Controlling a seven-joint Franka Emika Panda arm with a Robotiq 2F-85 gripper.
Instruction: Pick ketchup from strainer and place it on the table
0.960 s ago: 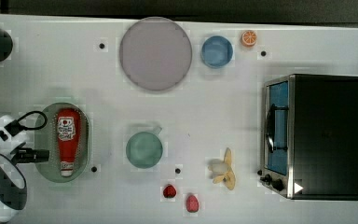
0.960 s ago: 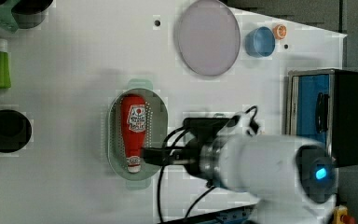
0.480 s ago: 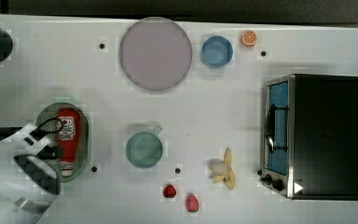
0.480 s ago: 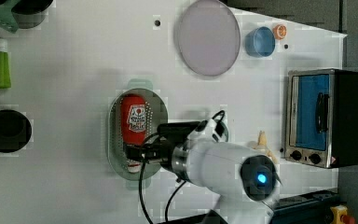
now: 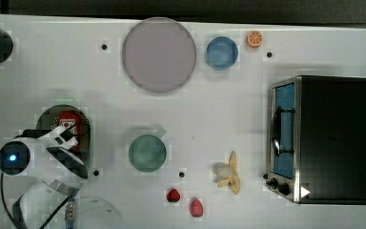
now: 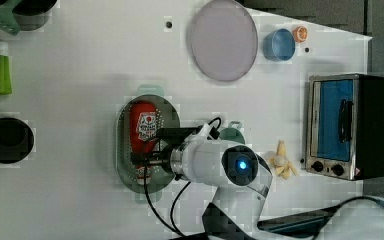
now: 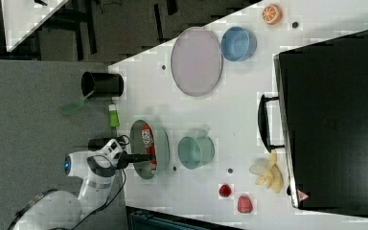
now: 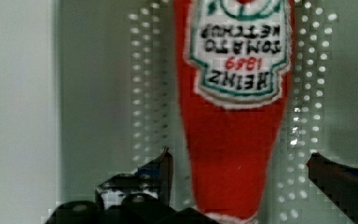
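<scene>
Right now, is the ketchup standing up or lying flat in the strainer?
Lying flat. The ketchup rests lengthwise on the strainer floor, label facing up. In the wrist view the open gripper straddles its narrow end.

Ketchup [image 8: 230, 154] matt red fabric, stitched label; strainer [image 8: 107, 93] smooth perforated plastic; table [image 5: 209, 119] matt white

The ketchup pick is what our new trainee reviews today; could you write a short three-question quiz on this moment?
1. True or false: the ketchup lies inside the strainer.
2. In the wrist view, the end effector is: A) shut beside the bottle, B) open with a finger on either side of the bottle's narrow end, C) holding the bottle clear of the strainer.
3. In the top view, which fruit lies nearest the toaster oven?

Key: 1 true; 2 B; 3 the banana.
</scene>
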